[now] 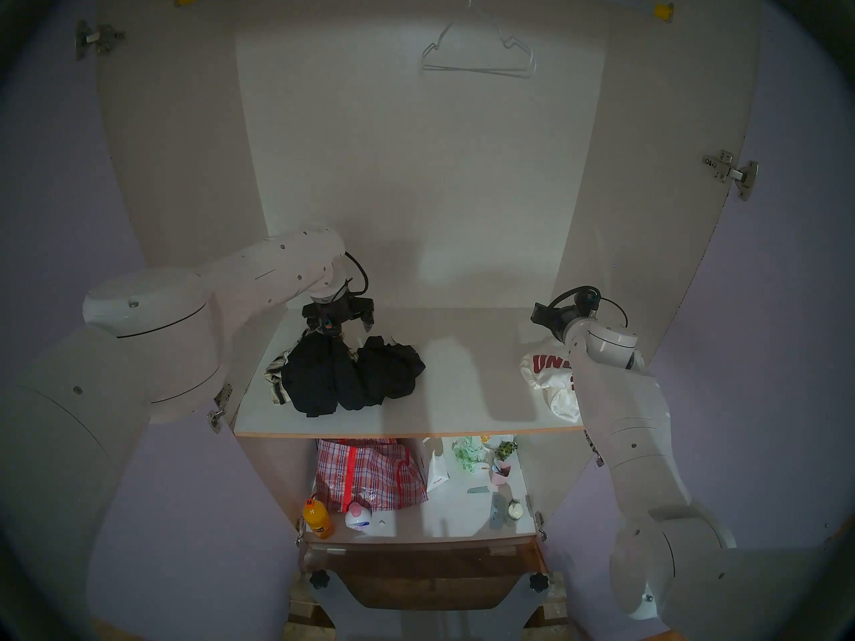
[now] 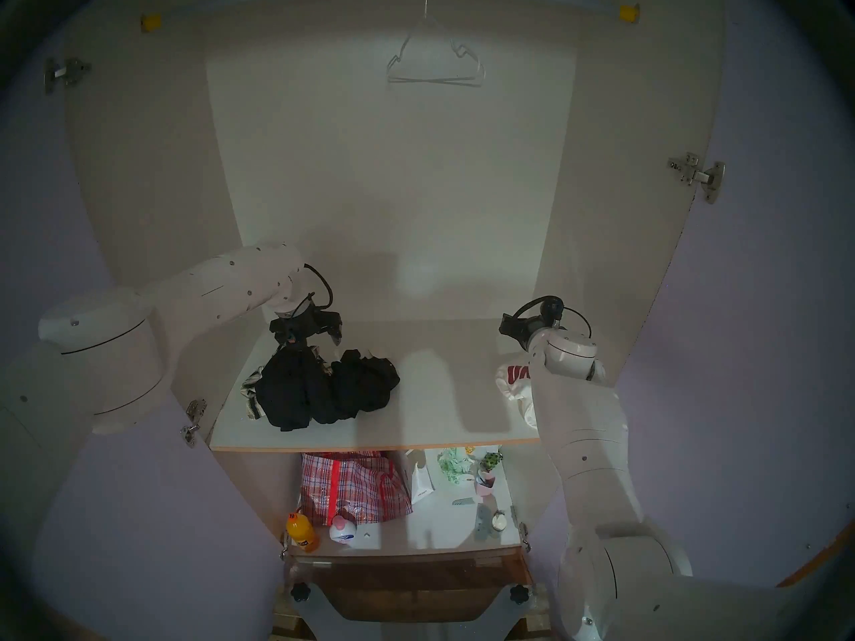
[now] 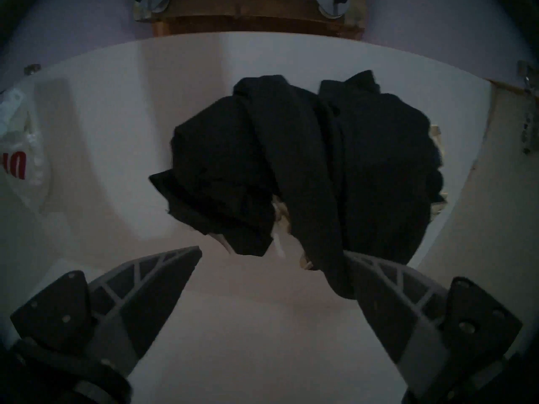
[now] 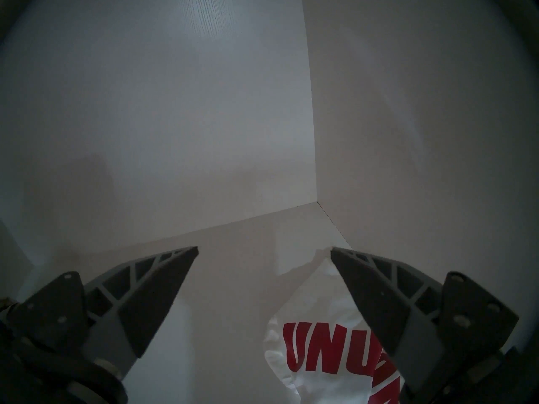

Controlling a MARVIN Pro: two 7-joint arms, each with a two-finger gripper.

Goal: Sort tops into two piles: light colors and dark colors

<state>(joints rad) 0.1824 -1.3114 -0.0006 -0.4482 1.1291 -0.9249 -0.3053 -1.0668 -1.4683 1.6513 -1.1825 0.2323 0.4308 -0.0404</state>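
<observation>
The dark pile [image 1: 351, 376] of black tops lies on the left of the white shelf [image 1: 462, 395], with the cream-and-black striped top [image 1: 276, 376] poking out under its left side. My left gripper [image 1: 344, 323] hangs just above the pile's back. In the left wrist view [image 3: 272, 250] its jaws are wide apart, and a strand of black cloth [image 3: 320, 219] lies draped against one finger. The white top with red letters [image 1: 548, 372] lies alone at the right. My right gripper [image 1: 539, 314] is open and empty above its far edge, as the right wrist view [image 4: 265, 249] shows.
Wardrobe walls close in on both sides and behind. A wire hanger [image 1: 479, 52] hangs on the rail above. On the lower shelf are a red-and-blue checked bag [image 1: 365, 469], an orange bottle [image 1: 318, 517] and small items.
</observation>
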